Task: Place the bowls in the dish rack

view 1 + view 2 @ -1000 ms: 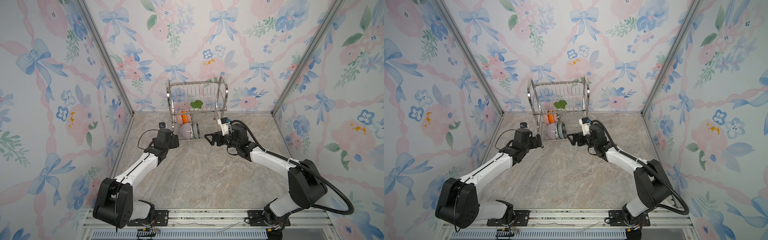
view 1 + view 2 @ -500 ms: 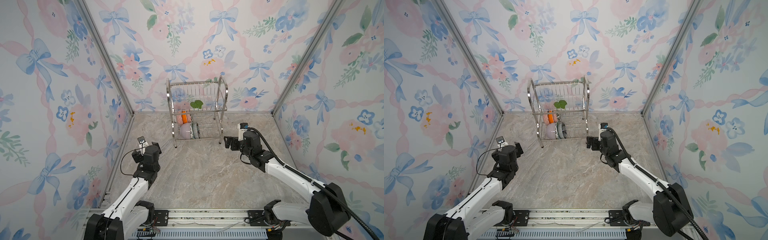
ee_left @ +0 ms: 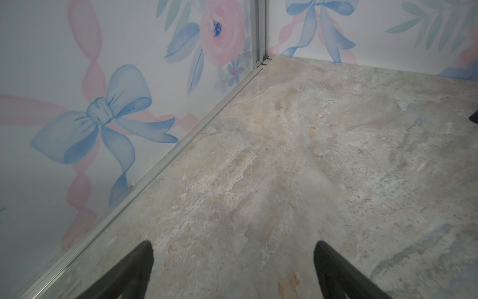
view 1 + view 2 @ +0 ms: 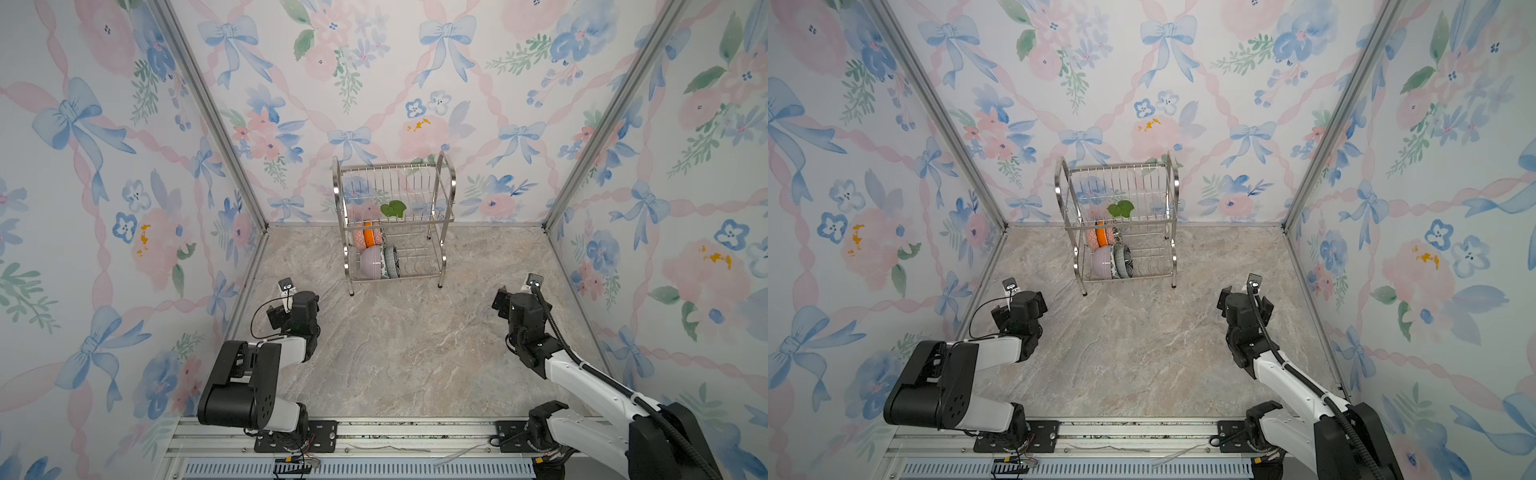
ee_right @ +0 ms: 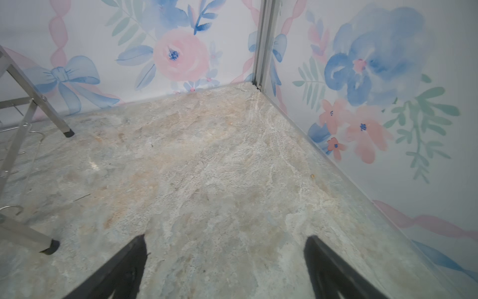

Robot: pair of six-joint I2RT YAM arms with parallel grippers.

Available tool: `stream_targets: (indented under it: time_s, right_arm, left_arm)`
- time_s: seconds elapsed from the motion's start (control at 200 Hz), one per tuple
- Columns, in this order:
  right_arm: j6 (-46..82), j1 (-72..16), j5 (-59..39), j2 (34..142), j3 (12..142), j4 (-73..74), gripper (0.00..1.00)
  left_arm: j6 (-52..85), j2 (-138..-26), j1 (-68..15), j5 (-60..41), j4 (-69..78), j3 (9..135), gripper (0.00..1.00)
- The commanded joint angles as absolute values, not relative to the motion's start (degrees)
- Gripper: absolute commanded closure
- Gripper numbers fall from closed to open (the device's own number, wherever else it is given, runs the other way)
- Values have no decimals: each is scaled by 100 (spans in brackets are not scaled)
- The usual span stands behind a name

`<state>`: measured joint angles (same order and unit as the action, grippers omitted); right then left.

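Observation:
The dish rack (image 4: 441, 216) (image 4: 1170, 216) stands at the back middle in both top views; only its legs (image 5: 46, 106) show in the right wrist view. The bowls stand on edge in its left half: pink and orange ones (image 4: 365, 235) at the back of the lower tier, a lavender one (image 4: 371, 261) (image 4: 1101, 262) and patterned ones (image 4: 390, 262) on the lower tier. My left gripper (image 4: 291, 305) (image 3: 232, 244) is open over bare floor by the left wall. My right gripper (image 4: 519, 301) (image 5: 226, 238) is open over bare floor, to the right of the rack. Neither holds anything.
Flowered walls close the cell on three sides, with metal corner posts (image 4: 216, 120) and floor rails (image 3: 181, 150) along them. A green leaf piece (image 4: 393, 208) hangs on the rack's upper tier. The arms' base rail (image 4: 374, 432) runs along the front.
Both grippers have drawn back from the rack toward the front, the left one to the left wall with its arm folded, the right one toward the right wall. The bowls stayed in the rack.

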<state>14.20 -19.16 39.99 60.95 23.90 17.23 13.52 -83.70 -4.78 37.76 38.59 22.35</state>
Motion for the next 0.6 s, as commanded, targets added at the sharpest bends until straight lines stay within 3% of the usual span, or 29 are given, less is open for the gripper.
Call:
stream_targets:
  time_s: [0.0, 0.09, 0.31, 0.595]
  right_arm:
    - [873, -1823, 4673, 6107, 2320, 2494, 3]
    - [502, -1765, 4809, 6270, 2338, 2561, 3]
    - [506, -1501, 4980, 6624, 2311, 2814, 4]
    - [4, -1465, 4792, 7330, 2060, 4211, 3]
  left_arm:
    - [968, -8468, -466, 3200, 4624, 2315, 2]
    - [530, -8770, -608, 2902, 5413, 2131, 2]
    - [158, -8893, -844, 2823, 5467, 2188, 2]
    - [189, -8791, -691, 2261, 5560, 2044, 2]
